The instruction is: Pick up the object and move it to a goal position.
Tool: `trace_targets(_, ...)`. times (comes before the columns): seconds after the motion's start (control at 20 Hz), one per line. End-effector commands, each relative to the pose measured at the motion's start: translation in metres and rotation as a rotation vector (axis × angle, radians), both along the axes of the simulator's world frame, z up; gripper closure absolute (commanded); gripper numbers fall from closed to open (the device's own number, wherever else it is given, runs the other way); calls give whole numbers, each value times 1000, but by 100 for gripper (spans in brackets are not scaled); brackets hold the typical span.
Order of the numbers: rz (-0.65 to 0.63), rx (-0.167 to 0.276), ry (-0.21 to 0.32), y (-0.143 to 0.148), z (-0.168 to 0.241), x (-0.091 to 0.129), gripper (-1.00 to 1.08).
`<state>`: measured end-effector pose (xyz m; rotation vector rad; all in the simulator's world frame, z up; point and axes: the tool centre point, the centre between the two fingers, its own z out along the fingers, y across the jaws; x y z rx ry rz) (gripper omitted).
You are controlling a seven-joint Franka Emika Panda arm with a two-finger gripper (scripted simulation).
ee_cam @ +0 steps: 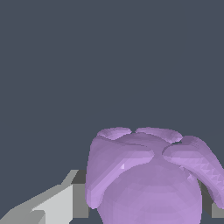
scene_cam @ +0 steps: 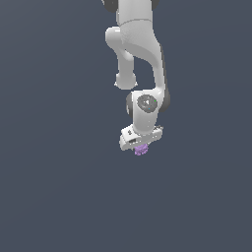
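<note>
Jaws clenched on the object [ee_cam: 148, 179], one finger [ee_cam: 65, 201] against its flank. I'd carry slow: lumpy lobes, so no jerks or it could slip.

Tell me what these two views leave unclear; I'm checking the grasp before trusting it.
- Exterior view: the purple object is tiny and mostly hidden under the gripper; finger contact is unreadable.
- Wrist view: the object fills the foreground, cut off by the frame edge; only one finger shows clearly.
- No goal marker is visible.
</note>
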<state>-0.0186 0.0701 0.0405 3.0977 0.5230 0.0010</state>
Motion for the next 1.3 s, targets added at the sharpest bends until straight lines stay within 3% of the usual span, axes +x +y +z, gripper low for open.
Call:
trace_targets(0.0, 0, 0, 1, 0, -1, 0, 108)
trace_targets(0.65, 0, 0, 0, -13, 37, -5, 108)
trace_targets(1.25, 1, 1, 0, -54, 149, -18, 108)
